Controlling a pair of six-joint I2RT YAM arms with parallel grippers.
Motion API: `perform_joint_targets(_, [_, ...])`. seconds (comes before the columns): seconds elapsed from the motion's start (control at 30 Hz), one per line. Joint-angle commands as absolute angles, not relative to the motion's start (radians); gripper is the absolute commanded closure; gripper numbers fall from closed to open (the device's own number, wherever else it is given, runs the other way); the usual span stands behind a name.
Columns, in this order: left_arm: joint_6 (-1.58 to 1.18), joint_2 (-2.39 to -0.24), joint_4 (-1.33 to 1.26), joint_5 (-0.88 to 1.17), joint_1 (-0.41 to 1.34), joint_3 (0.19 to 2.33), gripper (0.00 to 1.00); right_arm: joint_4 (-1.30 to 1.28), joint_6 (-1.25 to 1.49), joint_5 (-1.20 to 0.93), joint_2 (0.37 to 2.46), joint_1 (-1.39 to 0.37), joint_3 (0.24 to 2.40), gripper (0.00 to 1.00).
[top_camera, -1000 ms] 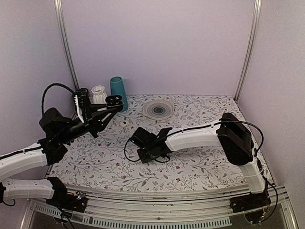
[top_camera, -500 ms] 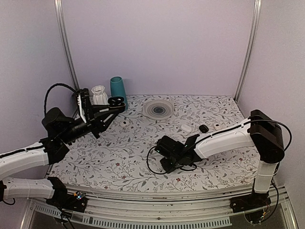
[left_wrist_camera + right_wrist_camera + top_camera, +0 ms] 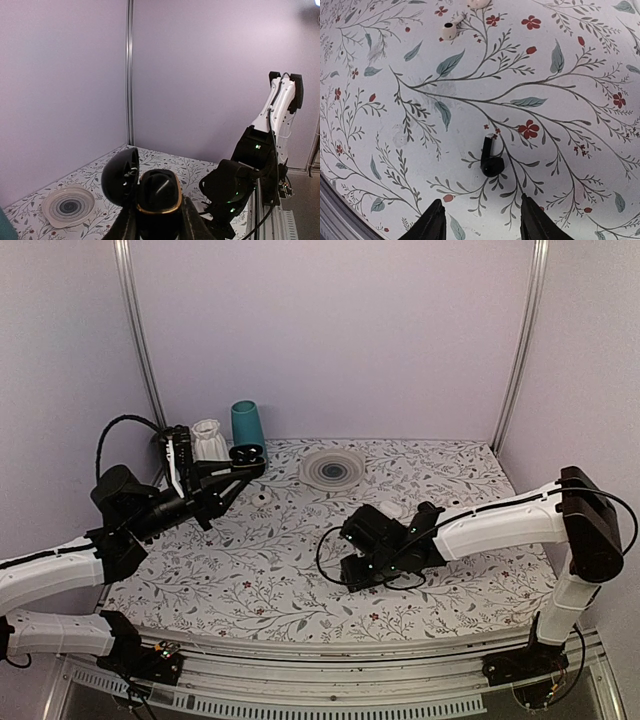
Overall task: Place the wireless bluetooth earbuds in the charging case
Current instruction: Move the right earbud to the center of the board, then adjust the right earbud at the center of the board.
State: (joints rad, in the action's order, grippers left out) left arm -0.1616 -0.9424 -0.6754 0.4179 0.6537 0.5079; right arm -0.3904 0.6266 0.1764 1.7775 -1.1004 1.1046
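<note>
My left gripper [image 3: 238,462] is raised at the back left and shut on the black charging case [image 3: 246,452]. In the left wrist view the case [image 3: 159,192] stands upright between my fingers with its lid [image 3: 120,175] swung open to the left. My right gripper [image 3: 352,574] hovers low over the cloth near the middle. It is open in the right wrist view [image 3: 481,202]. One black earbud [image 3: 490,160] lies on the cloth just beyond the fingertips, in line with the gap and not touched. No second black earbud is in view.
A white earbud [image 3: 449,31] lies on the cloth farther out. A ribbed round plate [image 3: 331,468], a teal cup [image 3: 247,425] and a white vase [image 3: 208,437] stand at the back. A small white piece [image 3: 262,498] lies below the held case.
My right arm has swung from the left-centre of the cloth toward the right and now sits over the black earbud. My left arm has held the open case almost still.
</note>
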Motion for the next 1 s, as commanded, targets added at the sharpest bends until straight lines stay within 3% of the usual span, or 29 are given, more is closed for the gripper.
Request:
perform_joint_targets(0.0, [-0.160, -0.936, -0.701, 0.428, 0.643, 0.522, 1.00, -0.389, 0.780, 0.140, 1.759, -1.065, 1.090, 0.49])
perform_joint_targets(0.43, [-0.159, -0.934, -0.691, 0.426, 0.643, 0.529, 1.00, -0.103, 0.820, -0.126, 1.835, -1.061, 1.113, 0.56])
perform_joint_targets(0.97, [-0.150, -0.914, -0.657, 0.419, 0.643, 0.546, 1.00, -0.117, 0.838, -0.073, 1.885, -1.029, 1.082, 0.55])
